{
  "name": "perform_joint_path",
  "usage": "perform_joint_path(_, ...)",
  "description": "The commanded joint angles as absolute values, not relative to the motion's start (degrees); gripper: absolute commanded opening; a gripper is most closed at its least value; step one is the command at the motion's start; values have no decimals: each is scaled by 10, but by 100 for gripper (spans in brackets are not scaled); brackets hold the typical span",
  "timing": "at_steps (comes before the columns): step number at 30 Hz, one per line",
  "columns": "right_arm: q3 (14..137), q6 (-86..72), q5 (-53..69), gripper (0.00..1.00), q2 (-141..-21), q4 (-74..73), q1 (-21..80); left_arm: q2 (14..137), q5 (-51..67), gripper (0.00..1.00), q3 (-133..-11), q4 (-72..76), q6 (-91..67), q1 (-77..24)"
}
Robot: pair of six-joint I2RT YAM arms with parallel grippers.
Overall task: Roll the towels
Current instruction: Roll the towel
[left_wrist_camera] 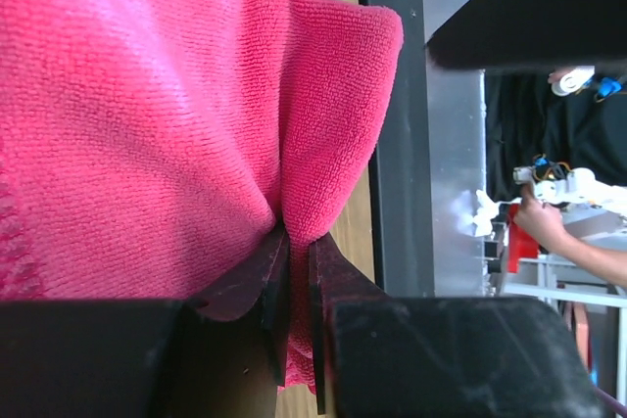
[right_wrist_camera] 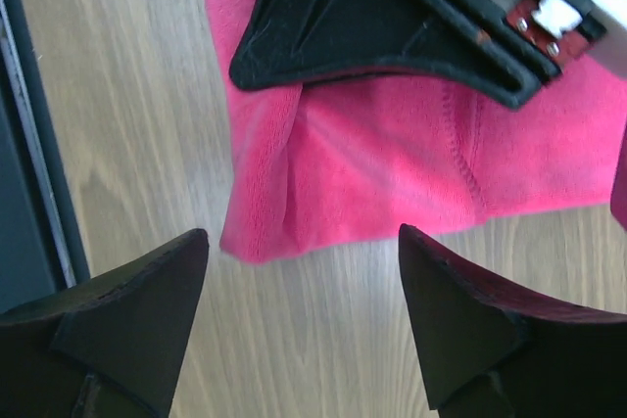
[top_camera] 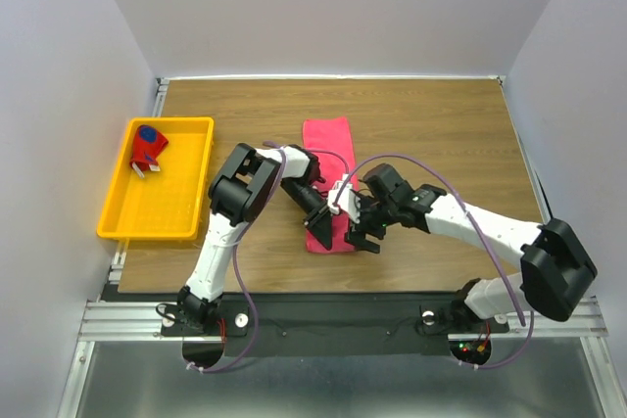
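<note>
The plain pink-red towel point(top_camera: 327, 141) lies lengthwise on the middle of the table, with its near end bunched up. My left gripper point(top_camera: 321, 222) is shut on a pinched fold of that near end, and the cloth point(left_wrist_camera: 147, 124) rises between its fingers point(left_wrist_camera: 294, 237). Just right of it my right gripper point(top_camera: 361, 232) stands open over the wood, its tips on either side of the towel's near corner point(right_wrist_camera: 294, 212) without touching it. The patterned red and blue towel point(top_camera: 149, 147) sits rolled in the yellow tray.
The yellow tray point(top_camera: 157, 203) stands at the left side of the table. The left gripper's black body point(right_wrist_camera: 392, 17) reaches over the towel right in front of my right fingers. The table's metal front rail point(left_wrist_camera: 431, 144) runs along the near side.
</note>
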State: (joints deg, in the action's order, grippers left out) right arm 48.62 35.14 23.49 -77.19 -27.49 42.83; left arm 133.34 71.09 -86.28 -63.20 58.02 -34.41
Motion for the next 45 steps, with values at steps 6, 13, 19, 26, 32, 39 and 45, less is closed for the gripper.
perform_joint_path(6, 497, 329, 221, 72, -829, -193, 499, 1367, 654, 14, -889, -639, 597, -336)
perform_joint_path(13, 471, 302, 239, 54, -866, -152, 502, 1361, 652, 14, -889, -635, 591, -330)
perform_joint_path(19, 468, 261, 264, 28, -897, -150, 501, 1311, 651, 26, -881, -629, 589, -330)
perform_joint_path(26, 468, 224, 333, 7, -887, -162, 479, 1232, 651, 45, -875, -637, 583, -308)
perform_joint_path(32, 506, 222, 416, 4, -916, -217, 423, 1162, 643, 50, -850, -638, 579, -249)
perform_joint_path(39, 558, 217, 511, 4, -995, -254, 376, 1034, 628, 58, -767, -547, 524, -121)
perform_joint_path(45, 605, 208, 633, 5, -1087, -299, 320, 801, 486, 71, -630, -336, 447, -136)
